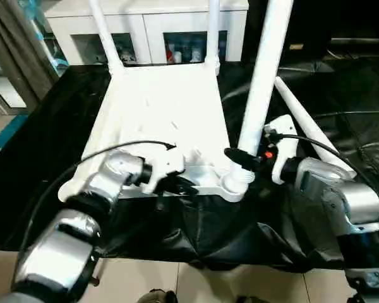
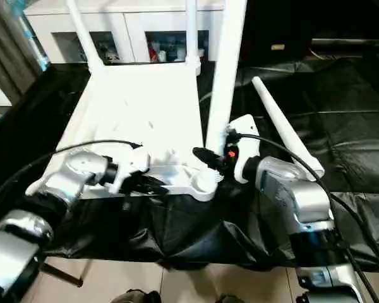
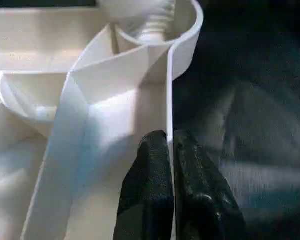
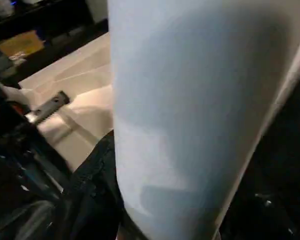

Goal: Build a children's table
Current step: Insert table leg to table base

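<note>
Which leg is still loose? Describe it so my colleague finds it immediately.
Start at the upturned white tabletop on the black sheet. Right of it, beside the right gripper, lies the loose leg. Unlike the three legs standing in corner sockets, it lies flat on the sheet.

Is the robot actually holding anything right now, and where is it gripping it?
Yes. The left end effector pinches the tabletop's thin near rim. The right end effector clasps the upright leg just above its corner socket.
</note>
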`<state>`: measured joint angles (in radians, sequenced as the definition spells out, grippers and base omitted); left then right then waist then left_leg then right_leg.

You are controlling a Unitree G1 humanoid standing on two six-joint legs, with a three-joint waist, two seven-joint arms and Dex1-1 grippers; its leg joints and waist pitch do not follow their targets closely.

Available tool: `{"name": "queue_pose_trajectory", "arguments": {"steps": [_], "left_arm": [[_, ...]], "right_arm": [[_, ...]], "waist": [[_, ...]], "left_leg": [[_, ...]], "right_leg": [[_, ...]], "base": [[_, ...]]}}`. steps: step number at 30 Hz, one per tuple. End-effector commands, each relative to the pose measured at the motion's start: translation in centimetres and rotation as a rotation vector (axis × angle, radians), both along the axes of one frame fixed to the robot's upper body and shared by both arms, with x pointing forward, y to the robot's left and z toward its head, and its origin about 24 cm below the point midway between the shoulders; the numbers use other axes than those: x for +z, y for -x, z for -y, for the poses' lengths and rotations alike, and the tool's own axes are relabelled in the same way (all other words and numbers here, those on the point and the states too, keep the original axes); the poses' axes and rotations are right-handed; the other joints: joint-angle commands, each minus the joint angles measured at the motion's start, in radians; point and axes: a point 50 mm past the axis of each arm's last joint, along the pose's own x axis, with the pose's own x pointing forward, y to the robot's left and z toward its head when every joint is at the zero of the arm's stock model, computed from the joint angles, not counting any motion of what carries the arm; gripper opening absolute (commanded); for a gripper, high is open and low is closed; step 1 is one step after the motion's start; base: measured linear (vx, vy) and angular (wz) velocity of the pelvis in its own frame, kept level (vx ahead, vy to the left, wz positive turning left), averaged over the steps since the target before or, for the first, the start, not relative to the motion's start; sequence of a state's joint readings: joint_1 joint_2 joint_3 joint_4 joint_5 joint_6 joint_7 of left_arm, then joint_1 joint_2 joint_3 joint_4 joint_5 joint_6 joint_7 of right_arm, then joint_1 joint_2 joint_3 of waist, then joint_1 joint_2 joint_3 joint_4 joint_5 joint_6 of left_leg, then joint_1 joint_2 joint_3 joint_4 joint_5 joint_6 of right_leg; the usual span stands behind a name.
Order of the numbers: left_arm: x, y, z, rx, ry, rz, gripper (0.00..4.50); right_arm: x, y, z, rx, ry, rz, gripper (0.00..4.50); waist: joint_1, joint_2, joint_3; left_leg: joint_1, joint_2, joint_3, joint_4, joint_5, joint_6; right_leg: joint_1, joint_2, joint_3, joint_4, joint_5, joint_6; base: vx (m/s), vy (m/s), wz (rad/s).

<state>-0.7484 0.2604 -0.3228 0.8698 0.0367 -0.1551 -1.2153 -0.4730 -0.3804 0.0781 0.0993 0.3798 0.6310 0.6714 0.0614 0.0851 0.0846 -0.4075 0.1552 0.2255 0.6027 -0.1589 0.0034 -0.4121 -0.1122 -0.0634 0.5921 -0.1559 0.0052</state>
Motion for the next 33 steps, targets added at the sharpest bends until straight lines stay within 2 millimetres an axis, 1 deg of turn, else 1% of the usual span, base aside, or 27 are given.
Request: {"name": "queue_pose_trajectory", "arguments": {"steps": [1,2,5,7,11,12,13,15,16,18,19,20,21,22,24,26,28,30,32,33], "left_arm": [[-1.2,0.8,0.8,0.021,0.037,-0.049,0.0],[-1.3,0.9,0.9,0.039,0.029,-0.046,0.0],[-1.4,1.0,0.9,0.046,0.019,-0.045,0.0],[-1.5,1.0,0.9,0.048,0.01,-0.043,0.0],[-1.5,1.1,0.7,0.035,-0.021,-0.033,0.0],[-1.4,1.2,0.7,0.023,-0.039,-0.026,0.0],[-1.3,1.3,0.6,0.008,-0.055,-0.017,0.0],[-1.3,1.4,0.7,0.0,-0.068,-0.013,0.0],[-1.2,1.4,0.7,-0.014,-0.079,-0.006,0.0],[-1.2,1.5,0.7,-0.027,-0.091,0.003,0.0],[-1.2,1.5,0.7,-0.035,-0.094,0.006,0.0],[-1.2,1.6,0.8,-0.048,-0.101,0.007,0.0],[-1.2,1.6,0.8,-0.057,-0.107,0.007,0.0],[-1.2,1.6,0.9,-0.06,-0.11,0.006,0.0],[-1.0,1.5,0.9,-0.058,-0.113,0.008,0.0],[-0.8,1.4,1.0,-0.065,-0.111,0.006,0.0],[-0.8,1.4,1.0,-0.067,-0.112,0.005,0.0],[-0.5,1.3,1.1,-0.074,-0.108,0.006,0.0],[-0.3,1.2,1.0,-0.075,-0.109,0.006,0.0],[-0.3,1.2,1.0,-0.075,-0.109,0.006,0.0]], "right_arm": [[-0.1,0.1,-0.4,0.045,0.024,-0.021,1.93],[-0.1,0.4,-0.6,0.075,0.025,-0.035,1.93],[-0.1,0.5,-0.7,0.088,0.023,-0.042,1.93],[-0.1,0.5,-0.7,0.09,0.024,-0.043,1.93],[-0.4,0.5,-0.3,0.078,0.059,-0.044,1.93],[-0.5,0.4,0.0,0.068,0.073,-0.043,1.93],[-0.4,0.5,0.3,0.063,0.073,-0.042,1.93],[-0.2,0.5,0.8,0.05,0.074,-0.041,1.93],[-0.2,0.5,1.0,0.044,0.074,-0.04,1.93],[-0.1,0.6,1.2,0.04,0.075,-0.039,1.93],[-0.1,0.6,1.3,0.035,0.074,-0.038,1.93],[-0.2,0.6,1.4,0.034,0.072,-0.04,1.93],[-0.3,0.7,1.4,0.033,0.07,-0.042,1.93],[-0.4,0.8,1.4,0.033,0.07,-0.049,1.93],[-0.6,1.0,1.4,0.038,0.069,-0.057,1.93],[-1.0,1.0,1.4,0.028,0.064,-0.062,1.93],[-1.1,1.0,1.4,0.027,0.064,-0.063,1.93],[-1.4,0.9,1.4,0.011,0.026,-0.054,1.93],[-1.8,1.0,1.6,-0.022,-0.028,-0.057,1.93],[-1.8,1.0,1.6,-0.022,-0.029,-0.057,1.93]], "waist": [[-0.004,-0.036,-0.074],[-0.005,-0.038,-0.072],[-0.008,-0.037,-0.071],[-0.01,-0.038,-0.072],[-0.01,-0.036,-0.072],[-0.01,-0.036,-0.073],[-0.009,-0.032,-0.073],[-0.01,-0.034,-0.074],[-0.01,-0.03,-0.074],[-0.01,-0.032,-0.076],[-0.008,-0.024,-0.077],[-0.009,-0.026,-0.077],[-0.008,-0.027,-0.077],[-0.006,-0.026,-0.077],[-0.005,-0.026,-0.076],[-0.005,-0.021,-0.074],[-0.006,-0.024,-0.074],[-0.006,-0.015,-0.071],[-0.008,-0.015,-0.072],[-0.009,-0.012,-0.072]], "left_leg": [[0.039,0.073,-0.045,-0.08,-0.309,0.028],[0.038,0.074,-0.048,-0.082,-0.319,0.023],[0.044,0.073,-0.05,-0.083,-0.349,0.008],[0.041,0.071,-0.051,-0.084,-0.347,0.006],[0.043,0.072,-0.051,-0.086,-0.355,0.001],[0.043,0.074,-0.052,-0.087,-0.354,-0.001],[0.042,0.074,-0.052,-0.087,-0.35,-0.001],[0.043,0.074,-0.051,-0.089,-0.349,-0.001],[0.043,0.074,-0.05,-0.089,-0.348,-0.001],[0.041,0.073,-0.049,-0.089,-0.332,0.006],[0.041,0.073,-0.049,-0.088,-0.323,0.011],[0.042,0.072,-0.046,-0.087,-0.322,0.014],[0.042,0.073,-0.047,-0.087,-0.318,0.016],[0.041,0.073,-0.046,-0.087,-0.312,0.018],[0.041,0.073,-0.046,-0.088,-0.314,0.019],[0.042,0.074,-0.047,-0.089,-0.325,0.015],[0.042,0.074,-0.048,-0.091,-0.337,0.01],[0.043,0.075,-0.049,-0.092,-0.354,0.002],[0.044,0.074,-0.051,-0.094,-0.377,-0.008],[0.044,0.074,-0.051,-0.095,-0.38,-0.009]], "right_leg": [[0.031,-0.055,0.042,-0.081,-0.412,-0.201],[0.035,-0.056,0.042,-0.08,-0.424,-0.195],[0.03,-0.055,0.043,-0.087,-0.477,-0.173],[0.031,-0.055,0.043,-0.088,-0.48,-0.166],[0.027,-0.054,0.044,-0.09,-0.471,-0.164],[0.028,-0.055,0.044,-0.088,-0.462,-0.165],[0.028,-0.055,0.044,-0.087,-0.444,-0.169],[0.029,-0.051,0.044,-0.084,-0.415,-0.176],[0.03,-0.051,0.044,-0.084,-0.395,-0.182],[0.033,-0.051,0.043,-0.081,-0.359,-0.194],[0.033,-0.051,0.042,-0.079,-0.34,-0.201],[0.033,-0.05,0.042,-0.081,-0.329,-0.206],[0.034,-0.05,0.042,-0.08,-0.323,-0.209],[0.035,-0.051,0.042,-0.08,-0.314,-0.213],[0.036,-0.05,0.041,-0.079,-0.309,-0.216],[0.035,-0.051,0.041,-0.08,-0.319,-0.217],[0.036,-0.05,0.04,-0.081,-0.329,-0.214],[0.033,-0.052,0.041,-0.083,-0.339,-0.212],[0.034,-0.052,0.04,-0.085,-0.338,-0.211],[0.034,-0.052,0.04,-0.085,-0.335,-0.212]], "base": [[0.0,0.0,0.0],[0.0,0.0,0.0],[0.0,0.0,0.0],[0.0,0.0,0.0],[0.0,0.0,0.0],[0.0,0.0,0.0],[0.0,0.0,0.0],[0.0,0.0,0.0],[0.0,0.0,0.0],[0.0,0.0,0.0],[0.0,0.0,0.0],[0.0,0.0,0.0],[0.0,0.0,0.0],[0.0,0.0,0.0],[0.0,0.0,0.0],[0.0,0.0,0.0],[0.0,0.0,0.0],[0.0,0.0,0.0],[0.0,0.0,0.0],[0.0,0.0,0.0]]}}
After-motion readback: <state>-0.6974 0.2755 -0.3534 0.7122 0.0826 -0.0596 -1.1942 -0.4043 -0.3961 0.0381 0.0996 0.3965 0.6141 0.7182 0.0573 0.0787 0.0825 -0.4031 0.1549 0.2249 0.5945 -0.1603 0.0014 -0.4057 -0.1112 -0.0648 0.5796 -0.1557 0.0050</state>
